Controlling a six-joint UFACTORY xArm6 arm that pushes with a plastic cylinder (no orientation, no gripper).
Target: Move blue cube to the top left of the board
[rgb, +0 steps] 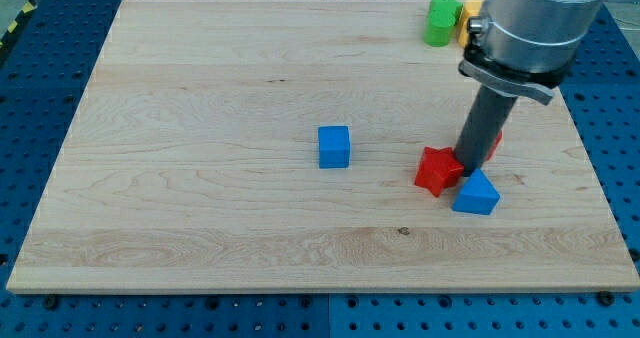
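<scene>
The blue cube (334, 146) sits near the middle of the wooden board (200, 98). My tip (467, 164) is well to the cube's right. It stands between a red star-shaped block (437, 170) on its left and a blue triangular block (477, 193) just below it. A second red block (493, 143) shows partly behind the rod.
A green block (439, 20) and a yellow block (466, 20) sit at the board's top right edge, the yellow one partly hidden by the arm's grey body (535, 23). The board lies on a blue perforated table (40, 58).
</scene>
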